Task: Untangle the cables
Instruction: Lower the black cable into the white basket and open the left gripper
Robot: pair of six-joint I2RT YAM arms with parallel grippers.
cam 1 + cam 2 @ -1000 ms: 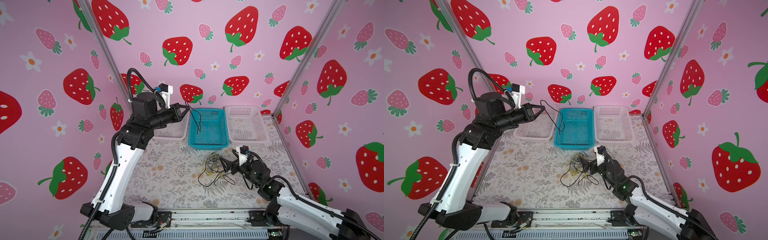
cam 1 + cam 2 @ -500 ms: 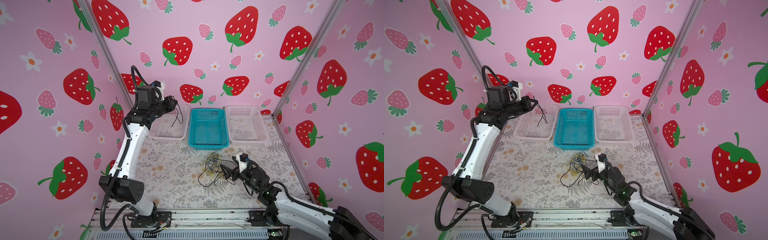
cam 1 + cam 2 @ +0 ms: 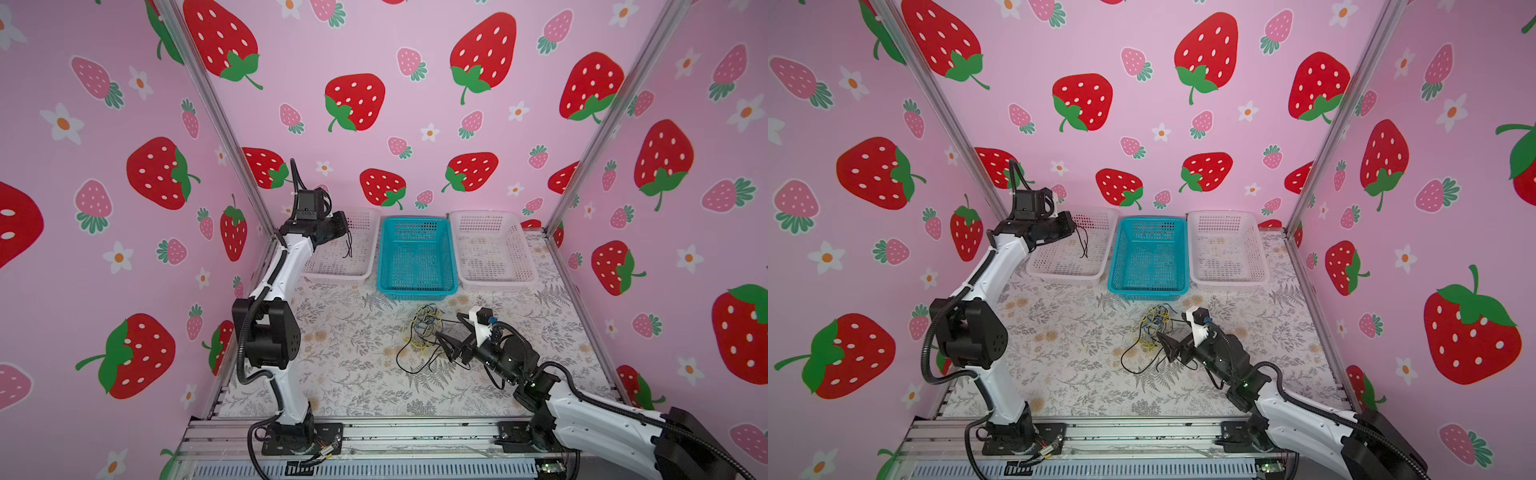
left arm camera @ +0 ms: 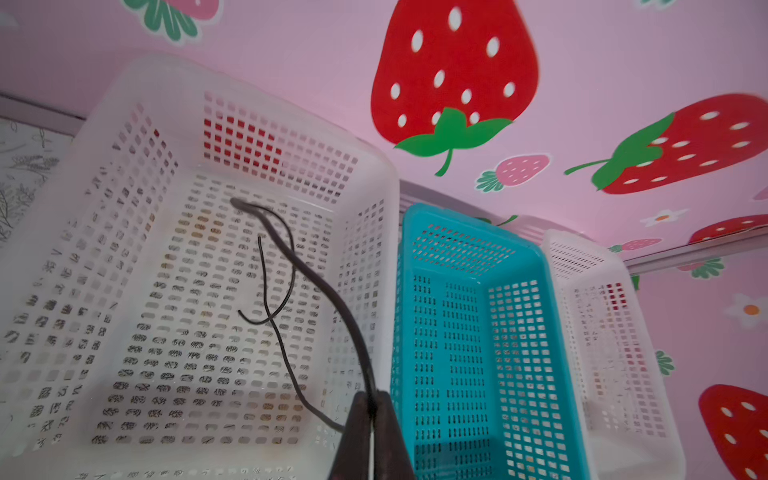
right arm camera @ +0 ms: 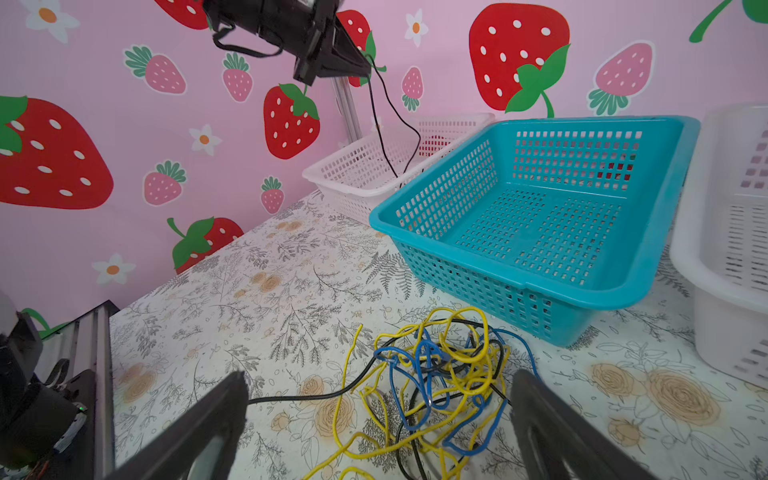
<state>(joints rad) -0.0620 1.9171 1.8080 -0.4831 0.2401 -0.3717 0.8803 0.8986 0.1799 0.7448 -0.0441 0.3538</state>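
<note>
The left fingers (image 4: pixel 357 432) are pinched shut on one black cable (image 4: pixel 332 308), which dangles into the far-left white basket (image 4: pixel 54 232). The tangle (image 5: pixel 436 374) of yellow, blue and black cables lies on the tabletop (image 5: pixel 270 291), just ahead of the wide-open right fingers (image 5: pixel 216 415) and centred between them.

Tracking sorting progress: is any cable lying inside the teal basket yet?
No, the teal basket shows only its bare perforated floor in the right wrist view.
</note>
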